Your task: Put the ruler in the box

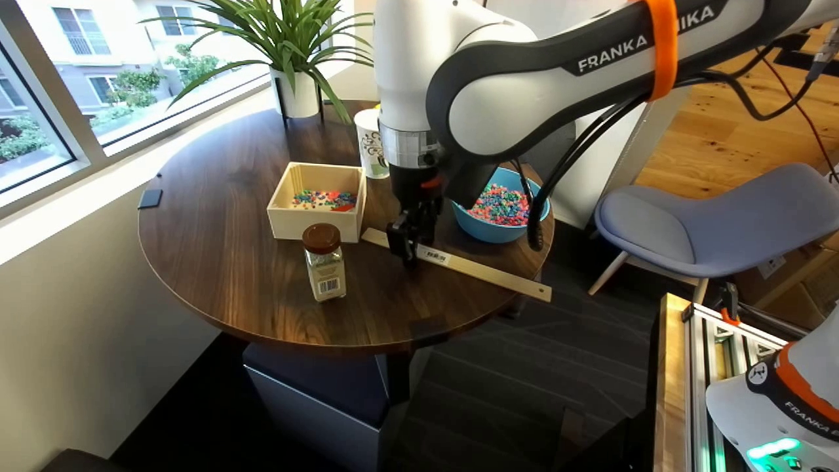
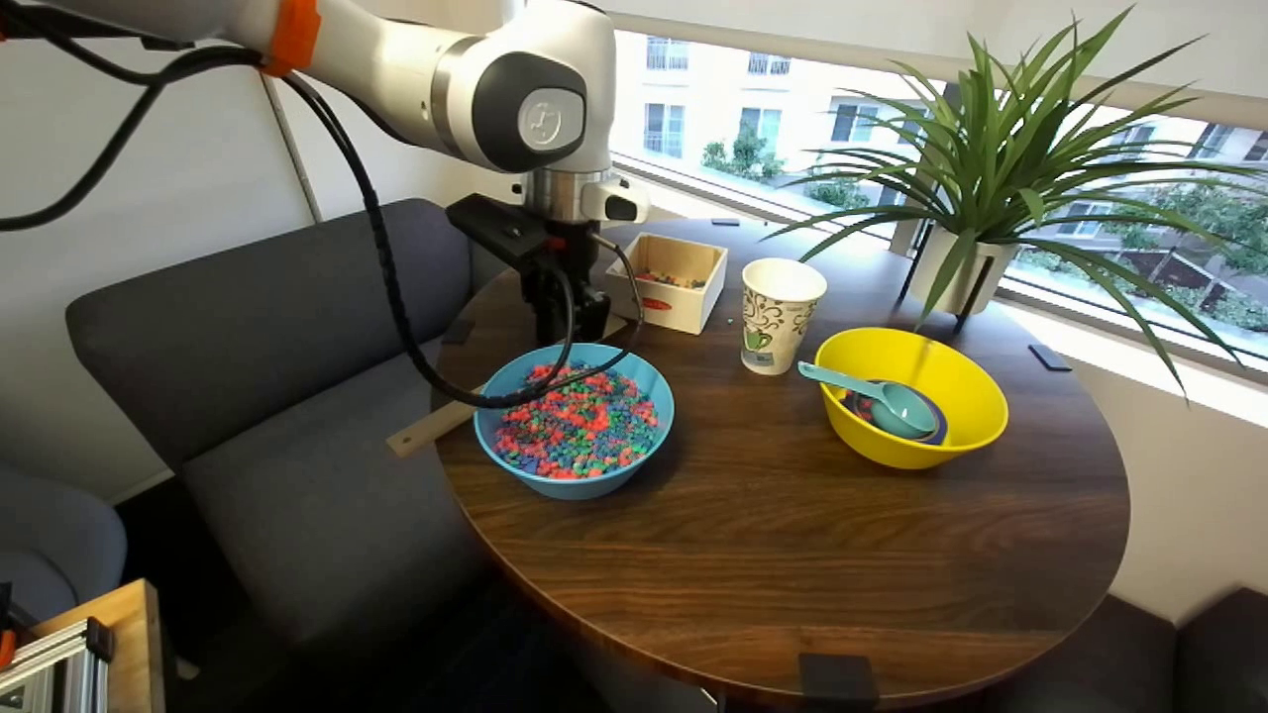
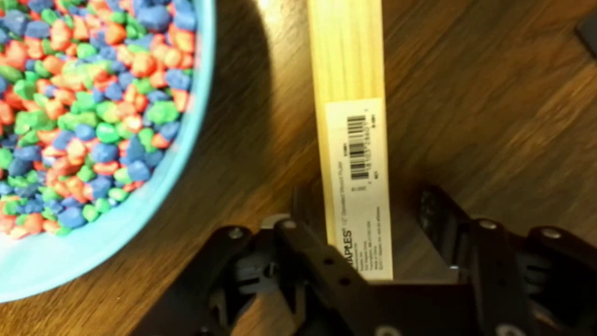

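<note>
In the wrist view, the gripper (image 3: 366, 210) is held with jaws well apart at lower centre, nothing grasped, the ruler (image 3: 353, 140) framed between them. In an exterior view, the ruler is seen on the table (image 1: 223, 229) at centre, its left end near the box (image 1: 288, 223).
</note>
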Controlling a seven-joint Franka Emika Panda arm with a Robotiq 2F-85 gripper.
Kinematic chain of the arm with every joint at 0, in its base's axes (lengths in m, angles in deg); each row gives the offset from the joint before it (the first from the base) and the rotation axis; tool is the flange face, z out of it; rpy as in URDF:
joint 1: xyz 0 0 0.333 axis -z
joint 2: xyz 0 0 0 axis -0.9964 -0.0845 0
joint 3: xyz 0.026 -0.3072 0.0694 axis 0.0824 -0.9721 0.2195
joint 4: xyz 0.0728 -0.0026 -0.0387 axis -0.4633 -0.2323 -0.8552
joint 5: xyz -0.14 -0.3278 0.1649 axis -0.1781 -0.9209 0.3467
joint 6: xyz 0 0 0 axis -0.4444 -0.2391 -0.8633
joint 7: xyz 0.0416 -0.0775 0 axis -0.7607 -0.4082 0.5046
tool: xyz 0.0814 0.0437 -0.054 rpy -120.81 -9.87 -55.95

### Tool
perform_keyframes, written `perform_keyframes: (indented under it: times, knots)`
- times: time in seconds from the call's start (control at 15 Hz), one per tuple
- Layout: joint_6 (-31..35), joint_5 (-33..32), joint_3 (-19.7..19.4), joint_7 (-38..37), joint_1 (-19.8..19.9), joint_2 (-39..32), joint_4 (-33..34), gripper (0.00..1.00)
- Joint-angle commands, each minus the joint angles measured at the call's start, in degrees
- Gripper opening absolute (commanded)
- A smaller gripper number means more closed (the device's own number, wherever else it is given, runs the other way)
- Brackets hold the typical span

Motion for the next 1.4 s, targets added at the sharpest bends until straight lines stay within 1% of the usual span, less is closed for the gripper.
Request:
perform_keyframes:
  times: [0.0, 0.2, 0.33, 0.4, 0.67, 0.87, 1.0, 1.07, 1.2, 1.33]
  knots:
    - [-1.93, 2.14, -0.20, 1.12, 0.01, -1.50, 1.71, 0.33]
    - [-1.61, 2.78, -0.33, 1.15, 0.20, -0.88, 1.57, 0.11]
    - [-2.11, 2.54, -0.56, 0.97, 0.27, -0.34, 1.51, 0.10]
    - [-3.44, 1.77, -0.87, 0.89, 0.23, 0.42, 1.41, 0.10]
    - [-11.31, 2.45, -1.20, 3.97, 1.42, 4.92, 0.99, 0.10]
    - [-17.34, 3.92, -0.79, 7.95, 2.39, 7.61, 1.35, 0.10]
    - [-17.52, 7.71, -0.40, 9.59, 2.82, 8.85, 1.40, 0.10]
    - [-17.29, 10.84, -0.13, 10.28, 2.98, 9.00, 1.83, 0.10]
    - [-16.37, 15.98, 0.14, 10.04, 2.85, 8.86, 2.56, 0.10]
    - [-13.55, 18.88, 0.26, 8.82, 2.49, 7.97, 3.77, 0.10]
